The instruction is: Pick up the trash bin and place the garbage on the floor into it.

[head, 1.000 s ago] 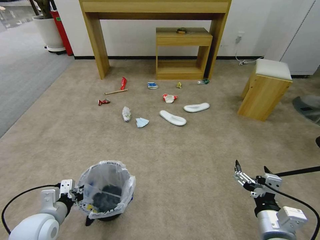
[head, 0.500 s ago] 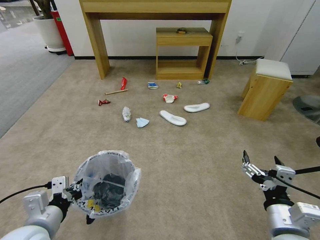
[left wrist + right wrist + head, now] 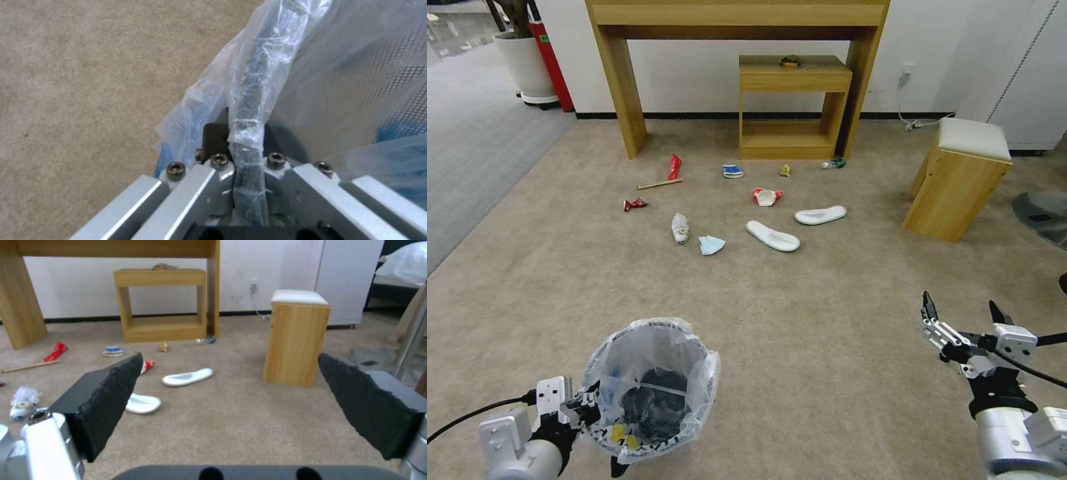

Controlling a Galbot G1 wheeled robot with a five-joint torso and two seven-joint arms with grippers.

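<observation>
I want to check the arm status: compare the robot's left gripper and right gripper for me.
The left gripper is shut on the rim of the small black mesh trash bin lined with a crinkled clear plastic bag; the right gripper is open and holds nothing. The left gripper sits low beside the bin, while the right gripper points over bare carpet toward the scattered litter. Both have metal bodies.

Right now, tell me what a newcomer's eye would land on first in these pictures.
First the trash bin with its crinkled clear bag, near the robot's left side, its rim pinched in the left tool. Next the litter strewn on the carpet ahead, in front of the wooden desk, with two white slippers standing out. The right tool hangs wide open over bare carpet.
</observation>
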